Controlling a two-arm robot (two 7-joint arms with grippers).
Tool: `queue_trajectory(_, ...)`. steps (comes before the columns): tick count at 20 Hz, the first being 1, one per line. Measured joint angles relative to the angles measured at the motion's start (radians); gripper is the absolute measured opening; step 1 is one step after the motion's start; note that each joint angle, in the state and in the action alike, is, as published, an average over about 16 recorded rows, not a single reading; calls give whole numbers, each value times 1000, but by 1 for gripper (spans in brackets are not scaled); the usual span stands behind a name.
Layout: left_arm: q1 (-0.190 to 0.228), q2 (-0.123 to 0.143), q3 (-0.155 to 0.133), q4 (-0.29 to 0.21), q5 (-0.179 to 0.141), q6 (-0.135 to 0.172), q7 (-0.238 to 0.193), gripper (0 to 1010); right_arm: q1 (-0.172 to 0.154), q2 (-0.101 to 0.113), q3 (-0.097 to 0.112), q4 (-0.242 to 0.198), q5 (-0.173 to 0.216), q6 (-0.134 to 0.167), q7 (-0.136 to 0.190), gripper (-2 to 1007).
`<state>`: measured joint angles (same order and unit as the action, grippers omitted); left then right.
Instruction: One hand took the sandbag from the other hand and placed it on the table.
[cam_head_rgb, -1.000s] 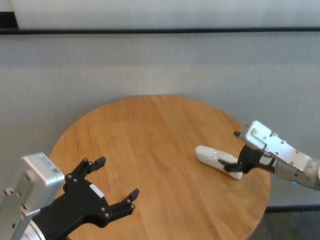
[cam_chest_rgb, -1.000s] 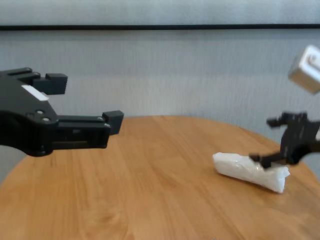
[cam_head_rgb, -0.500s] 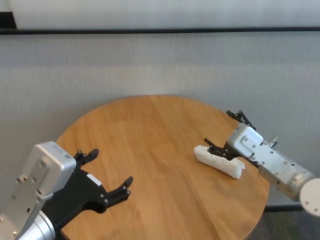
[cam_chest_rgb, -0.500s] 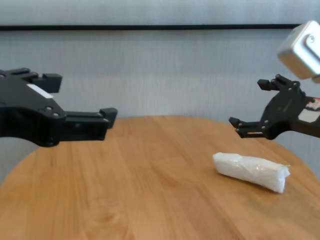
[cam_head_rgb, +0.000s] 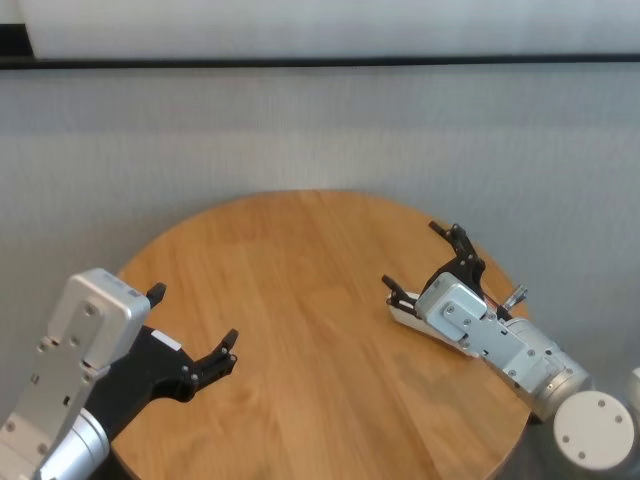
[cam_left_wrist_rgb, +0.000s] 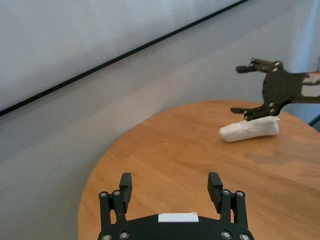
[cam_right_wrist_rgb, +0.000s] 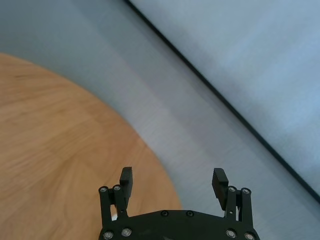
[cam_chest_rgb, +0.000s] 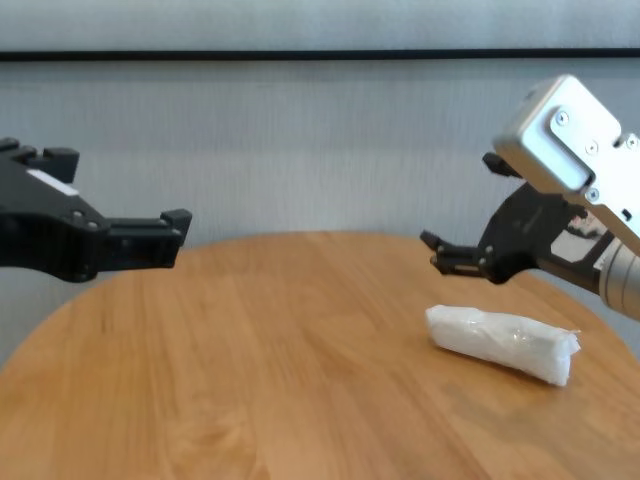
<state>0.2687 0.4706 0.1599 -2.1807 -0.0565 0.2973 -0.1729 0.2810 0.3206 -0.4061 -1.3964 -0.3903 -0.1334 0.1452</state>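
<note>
Right gripper (cam_chest_rgb: 470, 215): fingers spread wide, nothing between them. It hangs above the sandbag (cam_chest_rgb: 502, 343) at centre right of the chest view, not touching it; clear gap under the lower fingertip. Silver wrist block sits up at the right edge, forearm sloping down out of frame. In the head view the same gripper (cam_head_rgb: 424, 262) points toward the far rim of the table (cam_head_rgb: 300, 300), with its body covering most of the sandbag (cam_head_rgb: 404, 315) (mainly the left white end shows, by a fingertip)

Left gripper (cam_chest_rgb: 110, 205): also fully spread, holding nothing, touching nothing. Mid left of the chest view, held level above the table's (cam_chest_rgb: 250, 380) left rim, fingertips pointing toward frame centre. In the head view it's at lower left (cam_head_rgb: 190, 330), silver wrist angled up out of the corner

Sandbag lies flat on the wood, lower right of the chest view, long axis roughly sideways, twisted end toward the right edge. Left wrist view shows it (cam_left_wrist_rgb: 248, 129) at upper right on the table (cam_left_wrist_rgb: 175, 150), right gripper (cam_left_wrist_rgb: 246, 91) just above it, own fingers (cam_left_wrist_rgb: 125, 186) parted at bottom centre. Right wrist view: own fingers (cam_right_wrist_rgb: 221, 181) parted over the table's (cam_right_wrist_rgb: 60, 150) edge
</note>
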Motion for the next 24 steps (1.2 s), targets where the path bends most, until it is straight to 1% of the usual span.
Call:
queue_trajectory(2,-10,-10,4,19,14,-6,5,1000,-10,-12,-1,-4,-14,-11,-21,1003)
queue_trajectory(4,-19,-18,8,39,29,-13,10,1000,-20,-22,-1,-11,-23,-20,-33,1003)
queue_trajectory(7,-31,-28,12,66,51,-28,16,1000,-39,-30,1,-28,-26,-27,-33,1003)
queue_trajectory(10,-40,-35,13,89,70,-42,19,1000,-60,-29,3,-53,-24,-30,-22,1003)
queue_trajectory(13,-46,-39,11,106,83,-54,14,1000,-84,-21,5,-85,-17,-27,-3,1003)
queue_trajectory(18,-43,-45,0,116,92,-78,10,1000,-123,6,12,-144,-1,-15,34,1003)
queue_trajectory(24,-33,-48,-11,115,90,-92,1,1000,-152,30,20,-190,9,-4,49,1003)
